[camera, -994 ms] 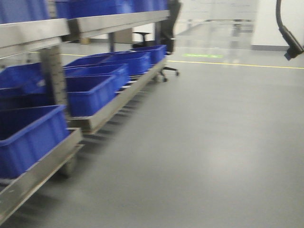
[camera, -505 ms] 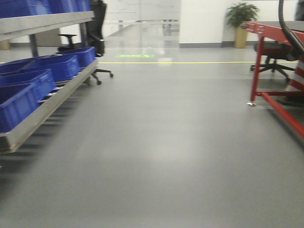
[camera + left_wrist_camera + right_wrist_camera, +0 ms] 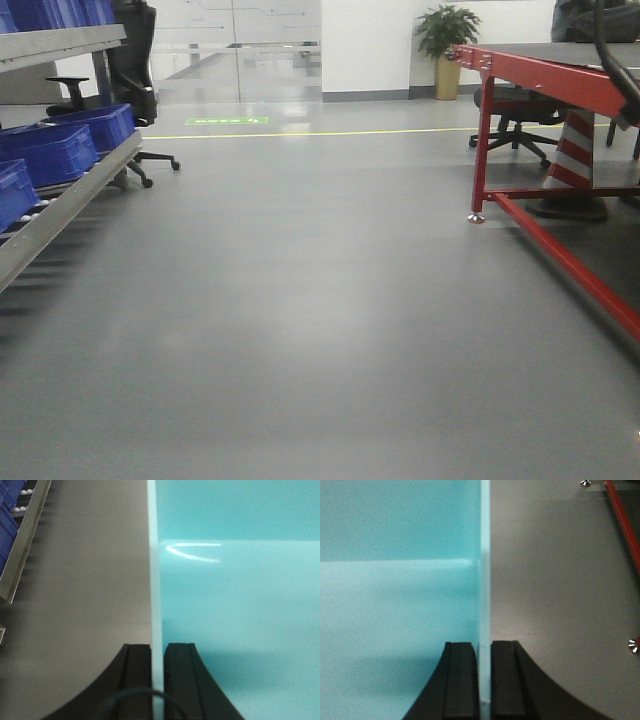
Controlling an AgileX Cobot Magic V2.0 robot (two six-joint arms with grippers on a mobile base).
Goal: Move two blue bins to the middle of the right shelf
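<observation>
The left gripper [image 3: 158,652] is clamped on the left wall of a bin [image 3: 235,605], and the right gripper [image 3: 484,650] pinches its right wall, so the bin hangs between them above the grey floor [image 3: 320,300]. It looks pale turquoise here, possibly from glare. To the left is a shelf rack [image 3: 60,200] of stored bins [image 3: 50,150], and to the right a red table [image 3: 545,75].

floor [image 3: 320,300]: grey, glossy | yellow line [image 3: 330,131] across far floor | red-framed tabletop [image 3: 540,78] right | potted plant [image 3: 447,35] by white wall [image 3: 370,45] | glass partition [image 3: 240,50] behind | office chair [image 3: 132,70] left
</observation>
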